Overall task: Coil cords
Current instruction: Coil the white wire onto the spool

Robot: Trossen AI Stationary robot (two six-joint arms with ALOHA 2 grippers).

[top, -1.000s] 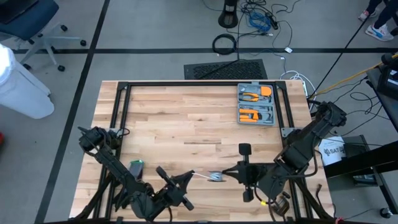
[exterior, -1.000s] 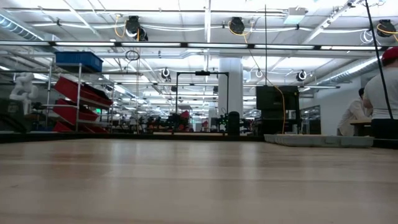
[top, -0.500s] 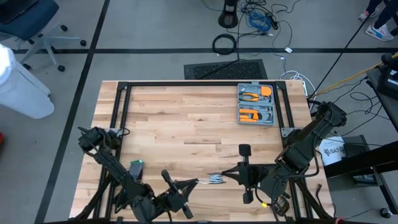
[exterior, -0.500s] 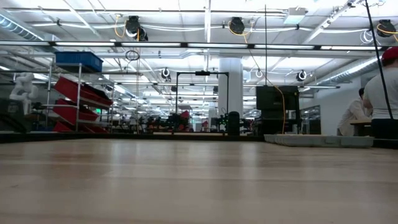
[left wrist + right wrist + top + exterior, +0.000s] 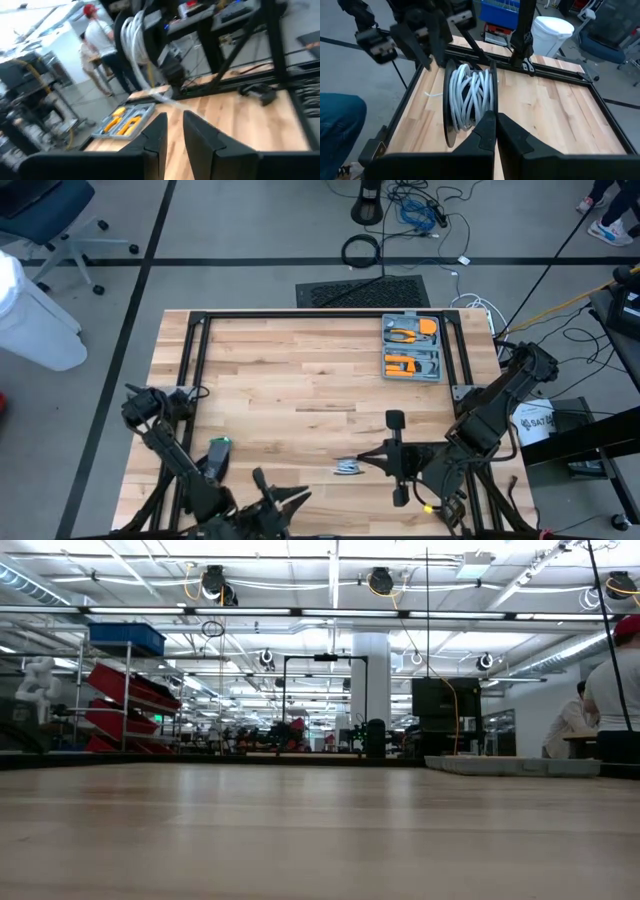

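The cord is a small bundle of white turns on a dark round spool (image 5: 469,102), near the table's front edge in the high view (image 5: 348,467). A short loose white end (image 5: 433,93) sticks out of it. My right gripper (image 5: 372,461) is shut on the bundle, at its right side. My left gripper (image 5: 277,498) is open and empty at the table's front edge, left of the bundle and apart from it. In the left wrist view its fingers (image 5: 159,135) point toward the bundle (image 5: 134,37). The low view shows neither gripper nor cord. My right gripper pinches the bundle between its two fingers (image 5: 485,131) at the part of the spool nearest the wrist (image 5: 481,119). The fingers come slanting down from the table's right, pointing left. The spool is held on edge, up off the table.
An open grey case with orange tools (image 5: 412,348) lies at the table's far right. Black frame rails (image 5: 300,316) run along the table's edges. People stand beyond the table in the left wrist view (image 5: 100,45), and one sits at the right of the low view (image 5: 612,680).
My left gripper has drawn back toward the table's near edge, away from the bundle. A second ago a white cord end ran from its fingertips to the bundle; that stretch is gone and only a short end shows at the bundle. The right gripper and bundle stay put.
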